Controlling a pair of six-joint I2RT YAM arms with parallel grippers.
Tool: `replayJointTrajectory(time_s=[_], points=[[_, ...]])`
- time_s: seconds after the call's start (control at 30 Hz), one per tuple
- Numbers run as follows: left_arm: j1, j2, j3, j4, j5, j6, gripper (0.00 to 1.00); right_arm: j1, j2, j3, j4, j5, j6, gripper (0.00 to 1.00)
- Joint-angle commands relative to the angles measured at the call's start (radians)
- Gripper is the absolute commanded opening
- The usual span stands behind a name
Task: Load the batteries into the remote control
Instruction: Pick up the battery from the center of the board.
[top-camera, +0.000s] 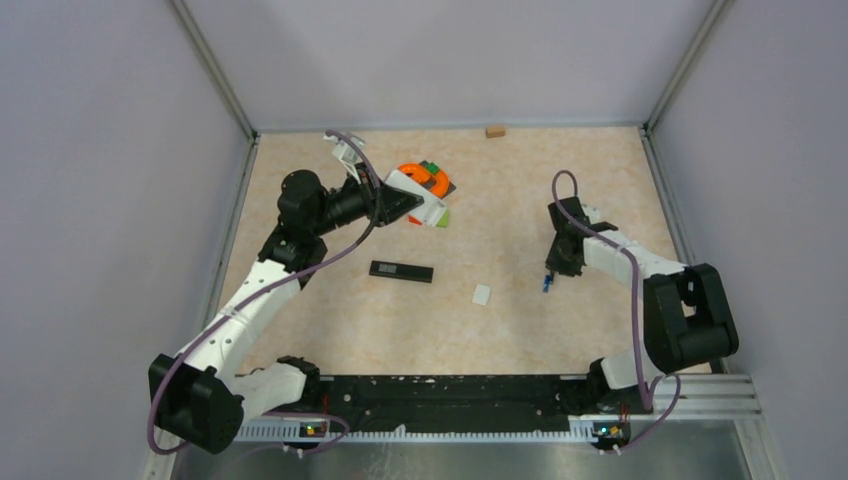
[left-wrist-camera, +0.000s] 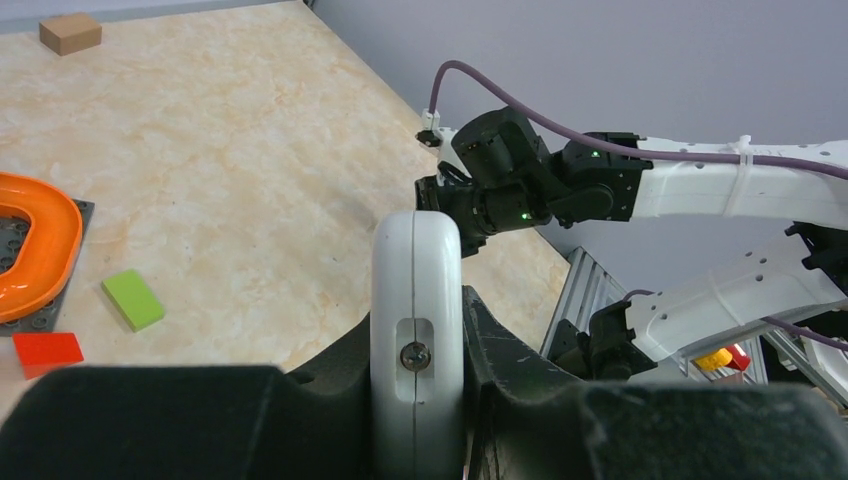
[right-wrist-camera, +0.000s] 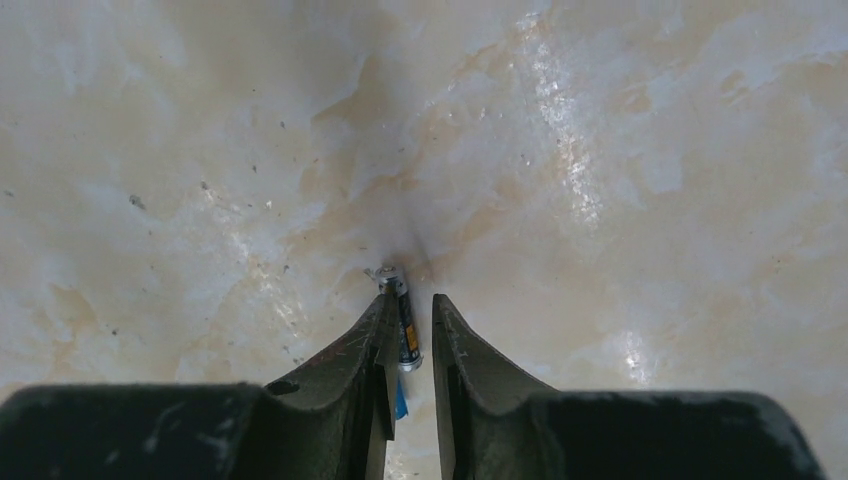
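Observation:
My left gripper is shut on the white remote control and holds it raised above the table at the back left. In the left wrist view the remote stands on edge between the fingers, a screw facing the camera. My right gripper is down at the table on the right. A black and orange battery lies on the table between its fingers, against the left one and with a gap to the right one. The jaws stand narrowly open. A blue battery shows below the gripper from above.
A black flat bar and a small white piece lie mid-table. An orange curved piece on a grey plate, a green block and a red block sit under the left arm. A wooden block lies by the back wall.

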Motion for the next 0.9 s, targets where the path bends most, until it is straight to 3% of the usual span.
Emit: replayJointTrajectory(time_s=[0.0, 0.3, 0.5, 0.7, 0.87], points=[[0.005, -0.011, -0.006, 0.026, -0.004, 0.01, 0.0, -0.017, 0.029, -0.015, 0.063, -0.018, -0.024, 0.2], [0.005, 0.009, -0.007, 0.033, -0.004, 0.005, 0.0, -0.028, 0.081, -0.05, 0.088, -0.064, -0.028, 0.17], [0.005, 0.024, -0.013, 0.055, -0.004, -0.016, 0.0, -0.029, 0.075, -0.045, 0.084, -0.032, -0.022, 0.02], [0.003, 0.065, -0.023, 0.119, -0.003, -0.076, 0.0, -0.029, -0.048, 0.001, 0.101, -0.023, -0.022, 0.0], [-0.002, 0.106, -0.092, 0.3, -0.051, -0.254, 0.0, -0.026, -0.21, 0.045, 0.148, -0.14, 0.017, 0.0]])
